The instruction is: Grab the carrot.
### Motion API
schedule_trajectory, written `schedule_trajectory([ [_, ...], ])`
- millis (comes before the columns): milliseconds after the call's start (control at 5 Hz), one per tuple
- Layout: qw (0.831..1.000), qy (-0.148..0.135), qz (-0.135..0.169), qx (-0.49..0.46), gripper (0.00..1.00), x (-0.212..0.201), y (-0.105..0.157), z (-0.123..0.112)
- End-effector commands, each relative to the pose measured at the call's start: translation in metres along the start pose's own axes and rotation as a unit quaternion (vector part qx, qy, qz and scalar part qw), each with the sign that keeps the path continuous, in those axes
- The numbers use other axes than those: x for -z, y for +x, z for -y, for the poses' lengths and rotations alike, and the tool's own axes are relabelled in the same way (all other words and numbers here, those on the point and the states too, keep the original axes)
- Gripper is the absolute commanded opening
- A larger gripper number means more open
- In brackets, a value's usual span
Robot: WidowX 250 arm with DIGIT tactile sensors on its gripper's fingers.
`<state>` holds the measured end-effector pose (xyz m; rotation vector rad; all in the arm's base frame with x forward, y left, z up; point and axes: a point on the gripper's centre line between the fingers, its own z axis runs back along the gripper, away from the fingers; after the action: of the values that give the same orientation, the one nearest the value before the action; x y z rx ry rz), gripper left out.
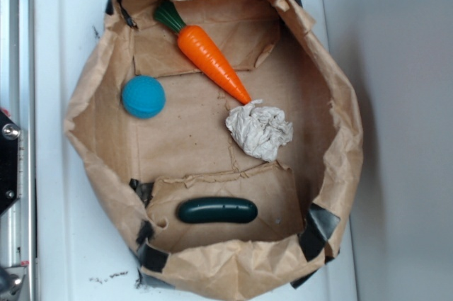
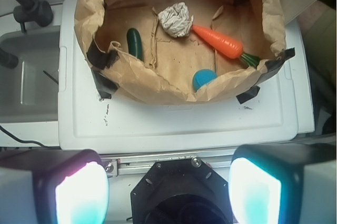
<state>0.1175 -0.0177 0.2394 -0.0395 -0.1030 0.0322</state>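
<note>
Carrot lies untouched on the floor of the paper bag, stem toward one corner, point aimed at the crumpled paper wad and nearly touching it. Seen from the wrist view, carrot sits well ahead of the gripper and off to its right, beyond the near bag wall

Gripper: fingers spread wide, nothing between them. It hangs outside the bag, back past the near edge of the white lid, well apart from everything inside

Other contents, relative to the gripper: blue ball straight ahead and slightly right, tucked just behind the near wall, closer than the carrot. Dark green cucumber ahead and left. Paper wad ahead, past the ball

Progress, as judged: nothing done yet. No approach, no contact. Left to do: travel forward and right over the bag rim, descend, line up the fingers across the carrot's thick middle, close, lift. Wad at the tip and the far wall near the stem leave the mid-body as the cleanest spot
</note>
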Motion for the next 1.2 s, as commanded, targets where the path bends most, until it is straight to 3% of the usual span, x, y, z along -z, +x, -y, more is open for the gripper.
schedule_trajectory([
  [0,1.0,-0.01,0.024,0.012,1.0,0.006,0.053,0.013],
  [400,0.996,-0.038,0.033,0.074,1.0,0.028,0.104,-0.028],
  [600,0.989,-0.045,0.019,0.137,1.0,0.061,0.114,-0.047],
  [800,0.989,-0.005,-0.005,0.145,1.0,0.086,0.118,-0.065],
  [1000,0.989,-0.005,-0.005,0.145,1.0,0.086,0.118,-0.065],
])
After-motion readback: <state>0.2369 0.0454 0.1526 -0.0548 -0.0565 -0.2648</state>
